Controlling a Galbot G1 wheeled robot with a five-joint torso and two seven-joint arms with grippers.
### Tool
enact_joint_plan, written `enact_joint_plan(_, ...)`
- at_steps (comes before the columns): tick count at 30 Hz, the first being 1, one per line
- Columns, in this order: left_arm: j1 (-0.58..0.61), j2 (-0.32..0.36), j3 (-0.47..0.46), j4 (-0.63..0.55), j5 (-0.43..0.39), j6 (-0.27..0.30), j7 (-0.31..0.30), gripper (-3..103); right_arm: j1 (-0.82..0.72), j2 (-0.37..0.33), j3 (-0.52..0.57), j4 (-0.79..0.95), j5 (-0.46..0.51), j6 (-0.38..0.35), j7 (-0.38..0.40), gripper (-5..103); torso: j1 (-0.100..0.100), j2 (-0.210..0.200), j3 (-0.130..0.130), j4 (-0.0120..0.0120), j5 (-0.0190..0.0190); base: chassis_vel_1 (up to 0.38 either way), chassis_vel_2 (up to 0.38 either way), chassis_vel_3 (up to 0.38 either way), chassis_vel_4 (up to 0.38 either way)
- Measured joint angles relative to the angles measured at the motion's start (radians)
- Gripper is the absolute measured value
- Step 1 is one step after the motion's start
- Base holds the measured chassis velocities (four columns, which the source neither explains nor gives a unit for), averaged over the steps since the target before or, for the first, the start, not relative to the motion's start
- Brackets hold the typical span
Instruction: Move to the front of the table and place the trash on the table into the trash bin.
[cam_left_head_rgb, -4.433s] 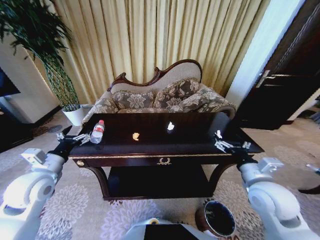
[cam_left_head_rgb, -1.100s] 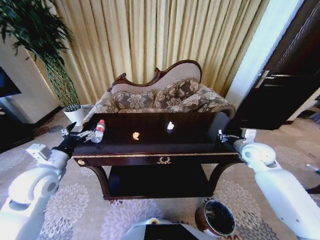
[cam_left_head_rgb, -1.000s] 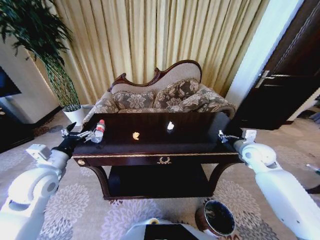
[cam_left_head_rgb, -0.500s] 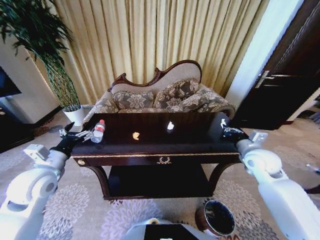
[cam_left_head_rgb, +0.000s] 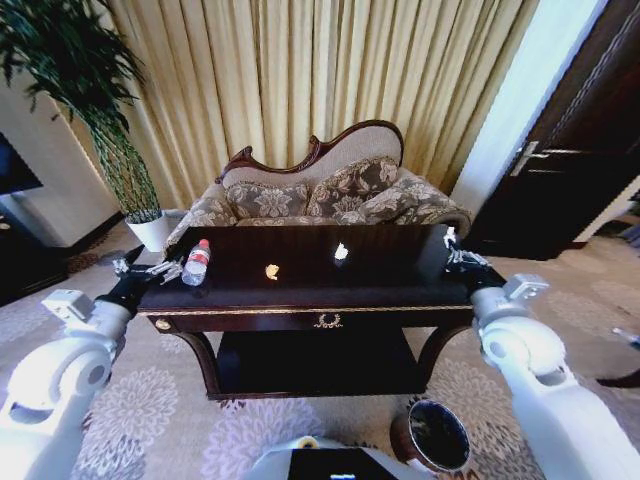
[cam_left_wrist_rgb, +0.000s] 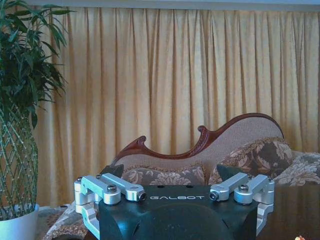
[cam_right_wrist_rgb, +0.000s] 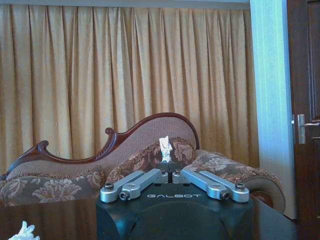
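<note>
White scrap riding pinched in the right gripper, apparently not binned; bottle lying on the table; left gripper gaping.

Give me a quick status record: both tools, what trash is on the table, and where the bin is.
left tool: open, beside the bottle at the left end of the table
right tool: shut on a white shred, at the table's right end
on table: bottle, orange scrap, white scrap
trash bin: on the carpet, front right of the table
</note>
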Motion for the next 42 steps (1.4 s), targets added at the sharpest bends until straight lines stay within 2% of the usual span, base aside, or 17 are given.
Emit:
enact_joint_plan(15,-0.008,0.007,0.008,-0.001,0.000,0.000,0.000,100,-0.009,0.011,0.010,0.013,-0.003,-0.017,-0.003,0,0.000,0.000,0.000,0.0000,0.0001,0.046,-0.049,-0.051,0.041)
enact_joint_plan(42,-0.013,0.008,0.029,-0.008,0.003,0.002,-0.005,100,-0.032,0.047,0.015,-0.002,-0.033,-0.029,-0.018,0,0.000,0.000,0.000,0.0000,0.0001,0.130,-0.123,-0.129,0.126)
